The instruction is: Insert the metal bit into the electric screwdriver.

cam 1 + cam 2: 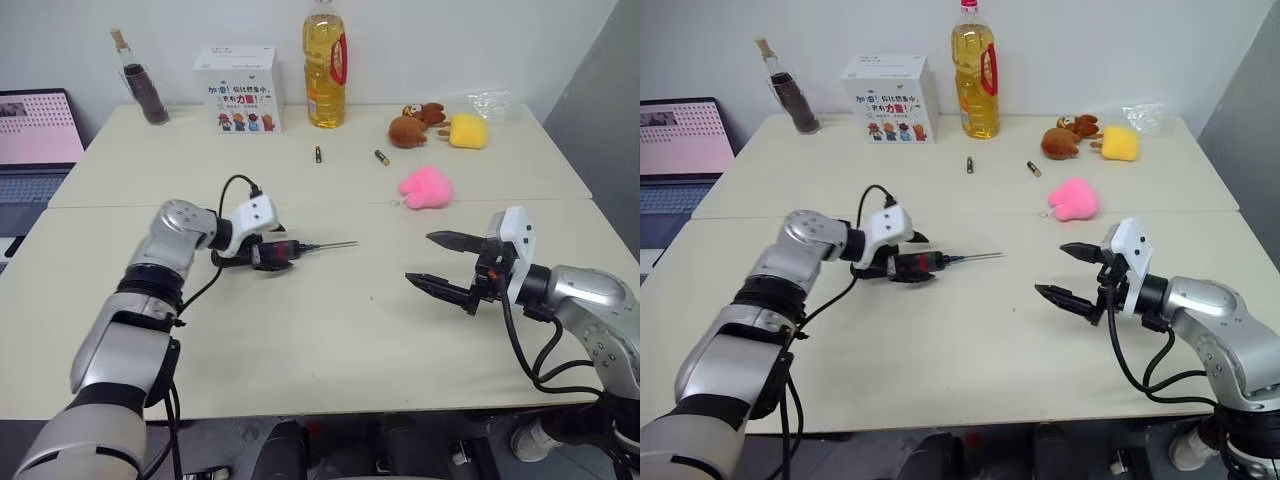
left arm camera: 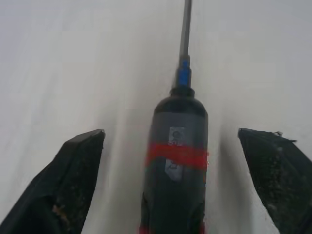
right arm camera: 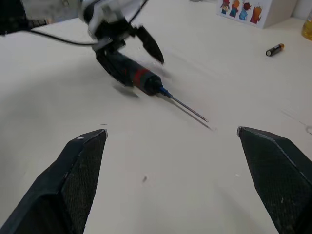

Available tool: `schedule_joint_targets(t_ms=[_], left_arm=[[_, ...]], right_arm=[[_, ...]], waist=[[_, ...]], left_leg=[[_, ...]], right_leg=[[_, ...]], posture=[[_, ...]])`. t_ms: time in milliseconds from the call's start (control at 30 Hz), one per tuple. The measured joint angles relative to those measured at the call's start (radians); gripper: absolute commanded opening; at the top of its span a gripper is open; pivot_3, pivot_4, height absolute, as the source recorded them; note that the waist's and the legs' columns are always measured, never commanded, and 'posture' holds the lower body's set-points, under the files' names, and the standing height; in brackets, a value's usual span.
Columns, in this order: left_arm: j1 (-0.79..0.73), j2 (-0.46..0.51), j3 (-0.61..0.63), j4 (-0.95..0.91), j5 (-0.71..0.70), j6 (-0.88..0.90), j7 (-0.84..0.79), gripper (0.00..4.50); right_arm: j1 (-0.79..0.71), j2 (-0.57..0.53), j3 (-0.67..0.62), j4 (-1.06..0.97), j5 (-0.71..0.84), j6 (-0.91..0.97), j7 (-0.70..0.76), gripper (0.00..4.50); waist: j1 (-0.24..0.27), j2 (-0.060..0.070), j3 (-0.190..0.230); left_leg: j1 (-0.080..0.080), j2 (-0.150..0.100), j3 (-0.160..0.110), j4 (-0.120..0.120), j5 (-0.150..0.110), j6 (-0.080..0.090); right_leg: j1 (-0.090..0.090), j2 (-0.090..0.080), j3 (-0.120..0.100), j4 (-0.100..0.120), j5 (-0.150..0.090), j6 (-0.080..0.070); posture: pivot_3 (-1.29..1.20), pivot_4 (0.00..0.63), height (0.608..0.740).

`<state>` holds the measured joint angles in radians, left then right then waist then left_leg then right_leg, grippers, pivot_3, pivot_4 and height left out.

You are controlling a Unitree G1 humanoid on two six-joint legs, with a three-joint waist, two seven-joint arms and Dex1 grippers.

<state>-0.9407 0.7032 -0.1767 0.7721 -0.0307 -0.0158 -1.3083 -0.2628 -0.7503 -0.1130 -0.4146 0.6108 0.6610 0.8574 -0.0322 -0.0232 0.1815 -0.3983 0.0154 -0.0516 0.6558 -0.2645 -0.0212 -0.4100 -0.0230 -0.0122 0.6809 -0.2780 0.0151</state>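
Observation:
The electric screwdriver (image 1: 276, 252), black and dark grey with a red band, lies on the cream table (image 1: 330, 340) left of centre. The thin metal bit (image 1: 336, 245) sticks out of its tip, pointing right. My left gripper (image 1: 264, 248) is open, and in the left wrist view its fingers (image 2: 80, 161) stand well clear of the screwdriver (image 2: 178, 161) on both sides, with the bit (image 2: 185, 29) running on ahead. My right gripper (image 1: 420, 258) hovers open and empty to the right, facing the bit (image 3: 187, 108) and the screwdriver (image 3: 131, 73).
Along the far edge stand a glass bottle (image 1: 140, 80), a white box (image 1: 238, 90) and an oil bottle (image 1: 325, 65). Two short cylinders (image 1: 319, 154) (image 1: 382, 157) lie mid-table. Brown (image 1: 412, 125), yellow (image 1: 468, 130) and pink (image 1: 428, 187) plush toys sit at the back right. A laptop (image 1: 35, 140) is at the left.

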Motion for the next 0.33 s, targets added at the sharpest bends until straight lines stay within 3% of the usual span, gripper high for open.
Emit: schedule_joint_targets(t_ms=[167,333], left_arm=[[0.137,0.212,0.149,-0.259,-0.115,0.197,-0.078,4.49],[0.375,0.282,0.213,-0.429,-0.173,0.342,-0.076,4.49]], right_arm=[[-0.031,-0.056,0.002,0.114,-0.041,-0.058,0.081,4.5],[-0.043,-0.058,0.016,0.204,-0.08,-0.107,0.115,4.5]], waist=[[-0.004,0.002,0.0],[0.008,0.002,0.001]], left_leg=[[0.003,0.0,0.001,-0.001,0.0,0.0],[0.0,0.004,-0.001,0.003,0.0,0.0]], right_leg=[[0.001,0.0,0.001,0.0,0.0,0.0],[0.001,-0.001,0.0,0.001,0.0,0.0]], posture=[[0.0,0.15,0.74],[0.0,0.15,0.74]])
